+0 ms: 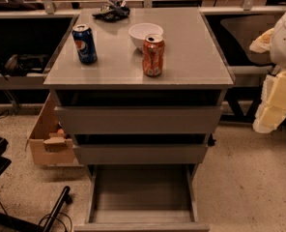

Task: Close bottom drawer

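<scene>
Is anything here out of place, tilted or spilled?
Yes: the bottom drawer is pulled far out toward the camera, its tray bare, while the middle drawer and top drawer sit nearly shut. The blue can, orange can and bowl stand upright, nothing spilled. The gripper is at the right edge, apart from the drawer.

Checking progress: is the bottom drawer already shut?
No, the bottom drawer stands pulled far out, while the gripper hangs at the right, apart from it.

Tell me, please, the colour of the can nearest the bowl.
The can is orange, camera view; gripper at right edge.
</scene>
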You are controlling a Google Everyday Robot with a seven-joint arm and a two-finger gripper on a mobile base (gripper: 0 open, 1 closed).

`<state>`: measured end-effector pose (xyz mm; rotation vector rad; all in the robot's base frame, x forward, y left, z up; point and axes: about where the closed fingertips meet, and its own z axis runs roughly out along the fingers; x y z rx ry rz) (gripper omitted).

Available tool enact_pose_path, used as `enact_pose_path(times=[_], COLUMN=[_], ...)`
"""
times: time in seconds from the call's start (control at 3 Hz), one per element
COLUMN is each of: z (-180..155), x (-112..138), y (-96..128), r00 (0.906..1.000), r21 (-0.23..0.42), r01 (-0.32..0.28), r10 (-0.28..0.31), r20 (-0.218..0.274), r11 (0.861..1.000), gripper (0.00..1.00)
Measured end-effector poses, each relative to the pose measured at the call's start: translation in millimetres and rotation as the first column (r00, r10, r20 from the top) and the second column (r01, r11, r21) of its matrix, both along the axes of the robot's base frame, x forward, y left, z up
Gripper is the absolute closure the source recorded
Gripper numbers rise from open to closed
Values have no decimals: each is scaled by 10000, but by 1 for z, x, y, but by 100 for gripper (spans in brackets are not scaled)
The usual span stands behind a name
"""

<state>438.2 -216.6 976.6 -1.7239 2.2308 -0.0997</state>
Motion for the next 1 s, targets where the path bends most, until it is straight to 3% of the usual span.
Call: enact_pose_path(times=[0.33, 0.67, 1.0], z=[0, -33, -101], x=[0, -3, -11], y=[0, -3, -4], r00=[10000, 9988, 9982], r21=[0, 218, -19], r01=[0, 234, 288], r10=[0, -225, -288], r20=[0, -427, -517], r11=[10000, 9995, 9996], gripper=[0, 0, 0])
